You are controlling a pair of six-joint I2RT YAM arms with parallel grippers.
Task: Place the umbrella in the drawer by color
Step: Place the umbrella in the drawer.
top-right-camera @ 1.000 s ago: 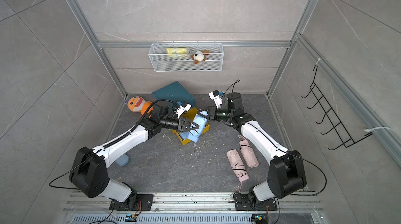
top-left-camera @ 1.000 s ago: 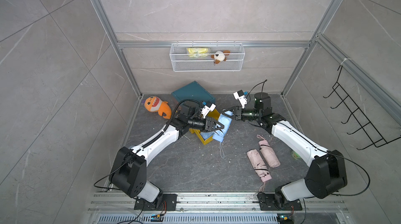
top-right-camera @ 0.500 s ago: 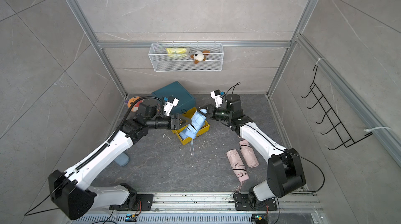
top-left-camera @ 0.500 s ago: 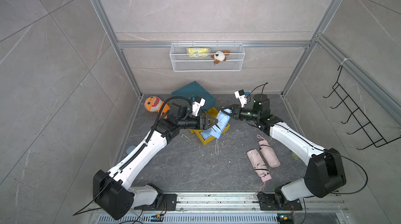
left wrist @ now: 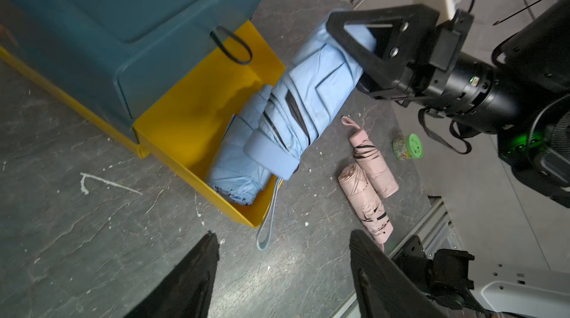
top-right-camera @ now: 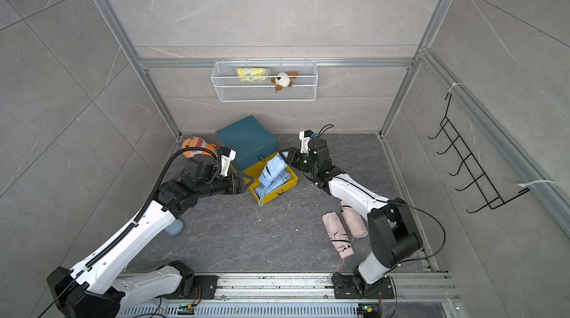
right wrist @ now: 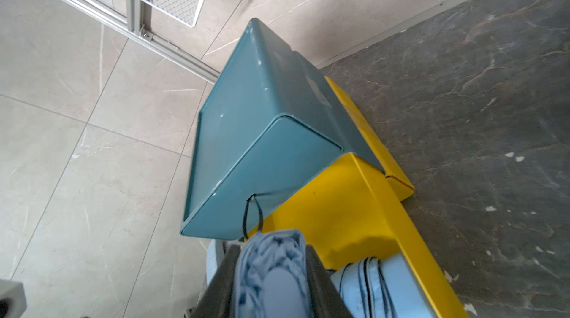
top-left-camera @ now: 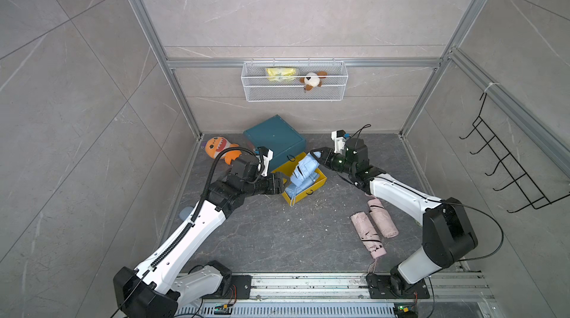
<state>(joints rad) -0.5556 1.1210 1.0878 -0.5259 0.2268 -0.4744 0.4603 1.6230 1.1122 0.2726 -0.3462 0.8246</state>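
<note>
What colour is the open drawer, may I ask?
The drawer is yellow, clearest in the left wrist view.

Left gripper [left wrist: 282, 241]: fingers [left wrist: 191, 279] cut off by the edge in the left wrist view.
Right gripper [right wrist: 271, 251]: finger bases cut off in the right wrist view.
Lower blue umbrella [left wrist: 234, 177]: largely covered by upper blue umbrella [left wrist: 308, 94].
Pale blue object [top-right-camera: 174, 228] under left arm [top-right-camera: 129, 239]: mostly hidden, identity indeterminate.

The left arm [top-left-camera: 197, 233] and right arm [top-left-camera: 401, 196] pair glossy white link shells with matte black joint housings. A black ribbed cable chain [top-left-camera: 171, 245] lines the left; a thin black cable [top-left-camera: 502, 236] loops off the right. Each wrist bears a white camera mount [top-left-camera: 266, 157]. The right gripper [right wrist: 271, 273] has black triangular open-frame fingers [left wrist: 401, 39] with two visible screws.
</note>
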